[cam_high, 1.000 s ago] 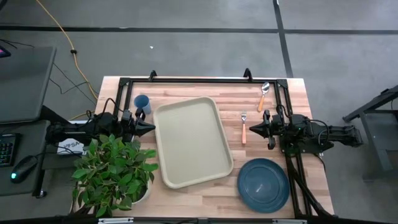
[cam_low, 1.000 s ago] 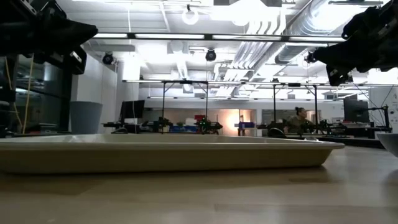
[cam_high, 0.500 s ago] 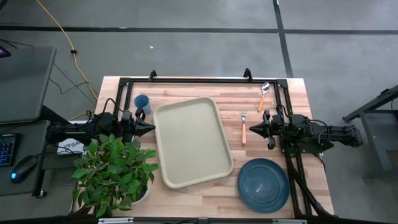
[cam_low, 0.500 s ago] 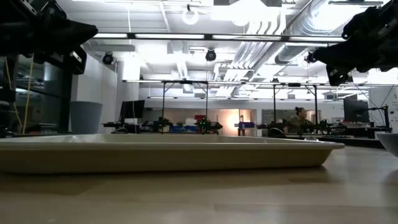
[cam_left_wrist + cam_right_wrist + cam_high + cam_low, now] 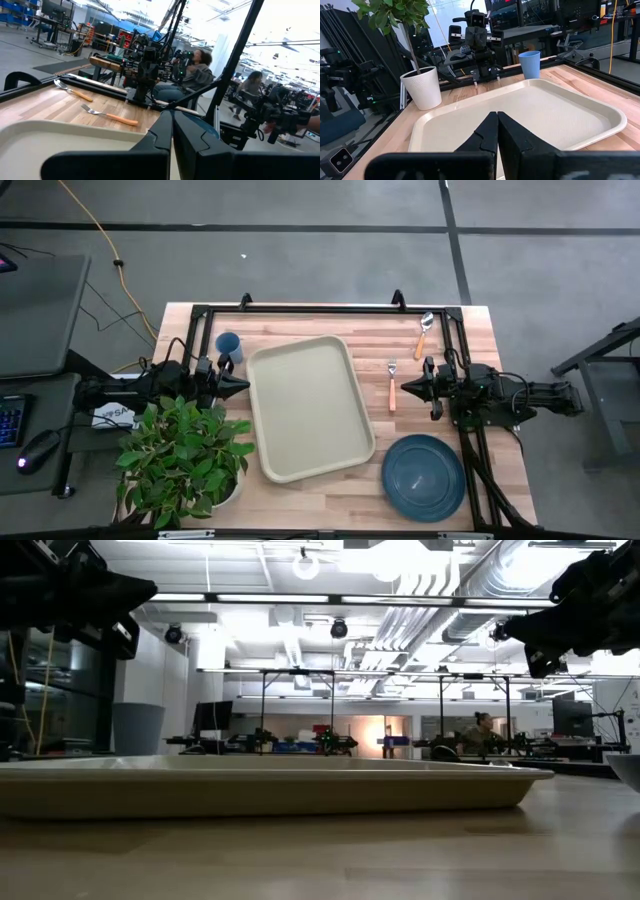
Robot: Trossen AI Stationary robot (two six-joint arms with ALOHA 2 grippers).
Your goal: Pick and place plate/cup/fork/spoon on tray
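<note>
Change since a second ago: none. I see both arms and every item exactly where they were, so I judge the task not yet begun; all four pieces are off the tray.

Near to far, from the table's front edge:

- Plate (image 5: pixel 423 476): front right corner of the table, empty, apart from the tray.
- Potted plant (image 5: pixel 180 458): front left, beside the tray.
- Tray (image 5: pixel 308 407): centre of the table, nothing on it.
- Right tool (image 5: pixel 405 388): hovers between tray and table edge, just beside the fork's handle, pointing at the tray. My right wrist view shows its fingers (image 5: pixel 490 131) pressed together, holding nothing.
- Left tool (image 5: pixel 243 386): at the tray's left rim, facing the right one. Fingers (image 5: pixel 167 131) likewise closed, holding nothing.
- Fork (image 5: pixel 392 386): right of the tray, lying free on the wood.
- Cup (image 5: pixel 227 344): upright at the far left, near the tray's corner.
- Spoon (image 5: pixel 424 333): far right, well clear of the tray.
</note>
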